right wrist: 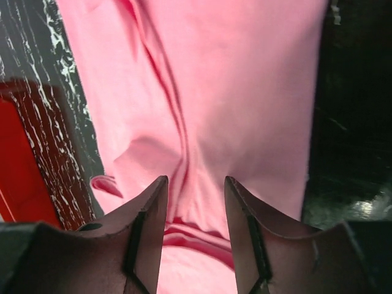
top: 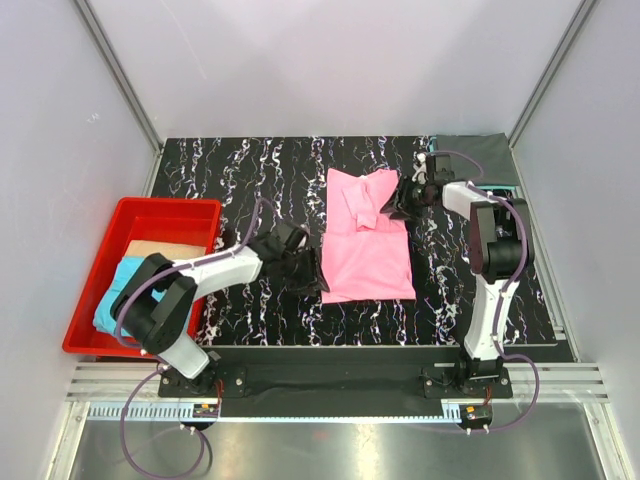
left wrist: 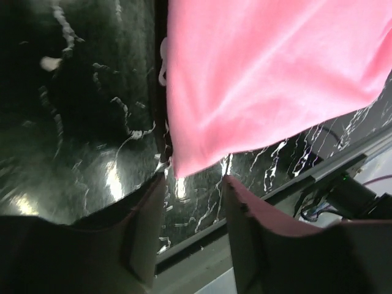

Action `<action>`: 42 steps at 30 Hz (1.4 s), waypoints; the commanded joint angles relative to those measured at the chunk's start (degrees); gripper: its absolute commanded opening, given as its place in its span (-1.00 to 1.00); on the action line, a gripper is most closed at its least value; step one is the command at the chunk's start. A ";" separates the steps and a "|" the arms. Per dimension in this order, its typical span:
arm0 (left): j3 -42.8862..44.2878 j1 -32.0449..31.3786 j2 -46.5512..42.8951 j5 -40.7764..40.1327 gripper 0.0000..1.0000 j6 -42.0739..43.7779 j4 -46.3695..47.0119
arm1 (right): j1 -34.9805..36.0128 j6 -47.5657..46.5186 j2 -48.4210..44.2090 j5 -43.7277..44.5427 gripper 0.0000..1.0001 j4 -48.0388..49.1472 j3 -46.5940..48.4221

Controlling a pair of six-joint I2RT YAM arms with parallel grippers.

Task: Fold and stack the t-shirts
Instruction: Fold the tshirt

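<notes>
T-shirts seen: two. The teal t-shirt [top: 113, 300] lies in the red bin [top: 165, 205], well off to the left tool's outer side.

Left tool [left wrist: 193, 184]: low over the tabletop [top: 250, 170], jaws apart and empty. The near-left corner of the pink t-shirt [top: 365, 245] lies just ahead of its fingertips, not touching them.

The pink t-shirt lies between the two tools, partly folded, with a sleeve turned inward at the far end.

Right tool [right wrist: 195, 184]: over the shirt's far right edge beside that sleeve. Its jaws are apart, with cloth under the gap and none visibly pinched.

Judgement: the fold of the pink shirt is in hand, roughly midway. The next move calls for each tool to close on the cloth nearest it. Both should then carry it over together, keeping the layers square.
</notes>
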 commanded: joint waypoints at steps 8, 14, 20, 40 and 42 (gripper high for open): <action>24.09 9.46 10.93 -6.12 0.02 11.99 -8.18 | 2.91 -1.53 -1.46 2.92 -0.07 -12.02 9.53; 36.66 11.15 24.14 -0.31 0.01 16.04 -11.96 | 5.02 -1.97 0.12 4.33 -0.05 -14.04 11.73; 41.42 11.23 29.78 1.17 -0.01 18.42 -13.81 | 4.76 -3.55 -3.74 12.76 0.13 -21.24 11.21; 37.12 11.67 25.39 6.02 -1.00 15.70 1.74 | -2.62 -11.63 -15.27 6.10 0.21 -13.96 -9.18; 37.29 11.67 25.91 6.54 -1.00 15.52 1.66 | -2.88 -12.43 -14.13 4.95 0.16 -12.73 -9.36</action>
